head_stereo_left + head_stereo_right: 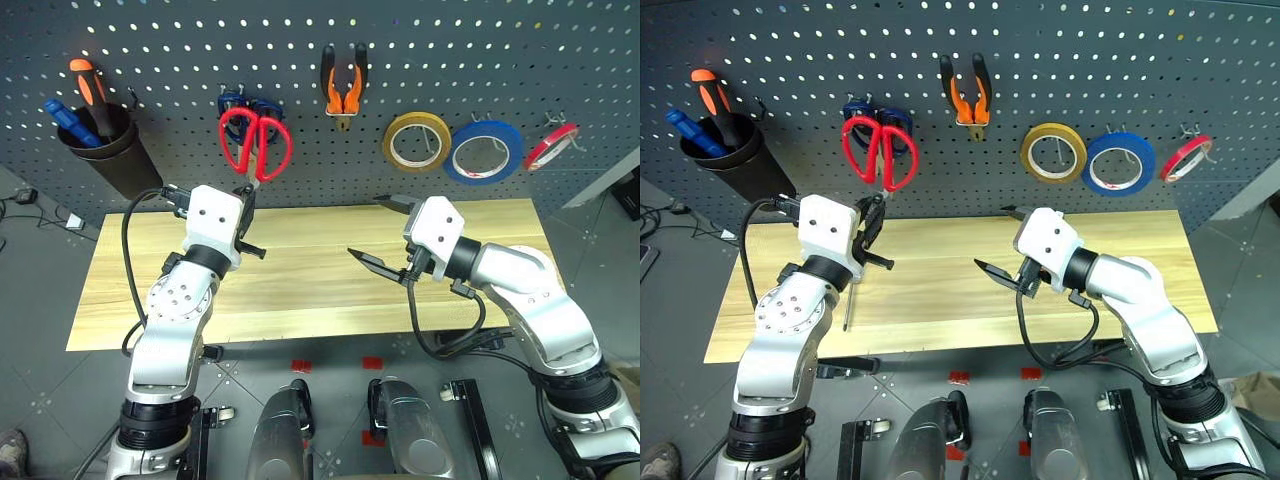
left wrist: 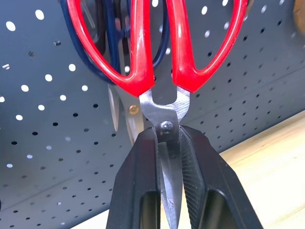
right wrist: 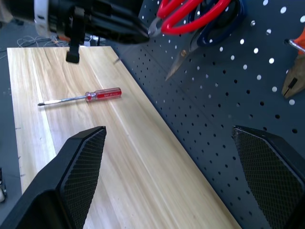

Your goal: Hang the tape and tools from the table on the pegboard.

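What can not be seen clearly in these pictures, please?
- Hook carrying the red-handled scissors: left wrist view, cut off by the picture's edge.
- Blue-handled scissors: mostly hidden behind the red handles.
- Scissor blade tips: left wrist view, hidden between the left gripper jaws, which are slightly open around the blades.
- Screwdriver: head views, almost wholly hidden by the left arm.
- Print on its handle: too small.

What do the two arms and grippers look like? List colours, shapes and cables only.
Both arms are silver-grey with rounded joints. The left gripper and right gripper each have a white boxy body and two black tapered fingers with textured pads. A black cable loops beside each wrist.
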You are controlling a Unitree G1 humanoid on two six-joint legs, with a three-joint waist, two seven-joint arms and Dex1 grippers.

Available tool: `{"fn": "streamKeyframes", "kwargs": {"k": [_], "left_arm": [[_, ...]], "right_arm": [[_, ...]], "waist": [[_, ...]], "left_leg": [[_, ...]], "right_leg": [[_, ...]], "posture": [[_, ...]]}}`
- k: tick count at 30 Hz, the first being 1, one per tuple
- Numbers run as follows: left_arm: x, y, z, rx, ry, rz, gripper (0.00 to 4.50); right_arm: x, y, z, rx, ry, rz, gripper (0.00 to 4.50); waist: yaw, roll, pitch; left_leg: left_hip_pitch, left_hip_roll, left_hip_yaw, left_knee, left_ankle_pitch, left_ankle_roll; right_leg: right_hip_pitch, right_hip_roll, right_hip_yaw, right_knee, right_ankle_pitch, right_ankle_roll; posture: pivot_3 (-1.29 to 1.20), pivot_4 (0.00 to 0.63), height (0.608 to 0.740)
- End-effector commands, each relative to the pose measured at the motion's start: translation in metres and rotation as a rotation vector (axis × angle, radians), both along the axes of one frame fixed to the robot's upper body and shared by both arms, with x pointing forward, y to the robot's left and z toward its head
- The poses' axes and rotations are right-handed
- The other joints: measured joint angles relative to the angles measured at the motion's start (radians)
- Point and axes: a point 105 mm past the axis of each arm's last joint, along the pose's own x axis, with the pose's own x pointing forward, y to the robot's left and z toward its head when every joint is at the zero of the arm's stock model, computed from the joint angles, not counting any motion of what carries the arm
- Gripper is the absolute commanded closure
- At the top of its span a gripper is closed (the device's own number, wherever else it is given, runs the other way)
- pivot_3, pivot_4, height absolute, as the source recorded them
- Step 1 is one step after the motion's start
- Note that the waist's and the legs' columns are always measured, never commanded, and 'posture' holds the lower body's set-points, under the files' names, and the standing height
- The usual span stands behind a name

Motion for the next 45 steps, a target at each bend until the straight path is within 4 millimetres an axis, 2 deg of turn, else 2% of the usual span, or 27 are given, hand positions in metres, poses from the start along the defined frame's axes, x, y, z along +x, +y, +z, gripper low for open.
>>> {"fn": "streamKeyframes", "kwargs": {"k": [1,4,7,10,13,16,20,26,31,34,40,43,45], "left_arm": [[0.001,-0.001,-0.001,0.044,0.008,0.004,2.75],[0.003,0.005,-0.010,0.072,0.042,0.038,1.80],[0.001,0.013,-0.035,0.102,0.148,0.059,0.90],[-0.002,0.023,-0.062,0.115,0.256,0.066,0.90],[-0.002,0.043,-0.087,0.072,0.391,0.117,0.90],[-0.003,0.059,-0.103,-0.012,0.490,0.139,0.90],[0.011,0.081,-0.112,-0.148,0.564,0.213,0.05],[0.033,0.099,-0.112,-0.267,0.629,0.278,0.05],[0.042,0.109,-0.110,-0.297,0.682,0.270,0.05],[0.050,0.121,-0.106,-0.356,0.689,0.300,0.05],[0.054,0.132,-0.110,-0.432,0.736,0.308,0.05],[0.054,0.133,-0.116,-0.446,0.762,0.294,0.62],[0.054,0.132,-0.119,-0.431,0.775,0.284,1.27]], "right_arm": [[-0.006,0.008,0.012,0.017,-0.061,0.040,0.00],[-0.005,0.013,0.014,0.033,-0.064,0.045,0.00],[-0.004,0.017,0.013,0.064,-0.035,0.041,0.00],[0.002,0.022,0.004,0.116,0.073,-0.010,0.00],[0.008,0.029,-0.016,0.131,0.257,-0.114,0.00],[-0.005,0.045,-0.018,0.147,0.313,-0.071,0.00],[-0.017,0.055,-0.024,0.116,0.340,-0.031,0.00],[-0.020,0.066,-0.018,0.094,0.323,0.005,0.00],[-0.019,0.074,-0.011,0.103,0.325,0.019,0.00],[-0.020,0.081,-0.007,0.111,0.331,0.029,0.00],[-0.021,0.084,-0.007,0.102,0.338,0.022,0.00],[-0.019,0.084,-0.004,0.090,0.320,0.013,0.00],[-0.019,0.083,-0.003,0.086,0.313,0.012,0.00]], "waist": [[-0.001,0.000,0.000],[-0.002,0.000,0.000],[-0.006,0.000,0.000],[-0.012,0.000,-0.001],[-0.015,-0.001,-0.001],[-0.016,-0.001,-0.001],[-0.009,-0.001,-0.001],[0.002,-0.004,-0.001],[0.000,-0.005,0.001],[0.002,-0.006,0.005],[0.003,-0.011,0.017],[0.002,-0.011,0.021],[0.003,-0.010,0.021]], "left_leg": [[0.000,0.000,0.000,0.000,0.000,0.000],[0.000,0.000,0.000,0.000,0.000,0.000],[0.000,0.000,0.000,0.000,0.000,0.000],[0.000,0.000,0.000,0.000,0.000,0.000],[0.000,0.001,0.000,0.000,0.000,0.000],[0.000,0.001,0.000,0.001,0.000,0.000],[0.000,0.000,0.000,0.001,0.000,0.000],[0.000,0.000,0.000,0.002,0.000,0.000],[0.000,0.001,0.000,0.001,0.000,0.000],[0.000,0.001,0.001,0.001,0.000,0.000],[0.000,0.000,0.001,0.001,0.000,0.000],[0.000,0.000,0.001,0.001,0.000,0.000],[0.000,0.000,0.001,0.000,0.000,0.000]], "right_leg": [[0.000,0.000,0.000,0.000,0.000,0.000],[0.000,0.000,0.000,0.000,0.000,0.000],[0.000,0.000,0.000,0.000,0.000,0.000],[0.000,0.000,0.000,0.000,0.000,0.000],[0.000,0.000,0.000,0.001,0.000,0.000],[-0.001,0.000,0.000,0.003,0.000,0.000],[-0.001,0.000,0.000,0.003,0.000,0.000],[-0.001,0.000,0.000,0.003,0.000,0.000],[-0.002,0.000,0.000,0.004,0.000,0.000],[-0.002,0.000,0.000,0.003,0.000,-0.001],[-0.002,-0.001,0.000,0.002,0.000,-0.001],[-0.002,-0.001,0.000,0.001,0.000,-0.001],[-0.003,-0.001,0.000,0.001,0.000,-0.001]], "posture": [[-0.27,0.306,0.740],[-0.27,0.305,0.740],[-0.26,0.302,0.740],[-0.26,0.304,0.740],[-0.25,0.313,0.740],[-0.25,0.321,0.740],[-0.22,0.328,0.740],[-0.23,0.352,0.740],[-0.23,0.391,0.740],[-0.23,0.408,0.740],[-0.25,0.421,0.740],[-0.25,0.421,0.740],[-0.26,0.422,0.740]]}}
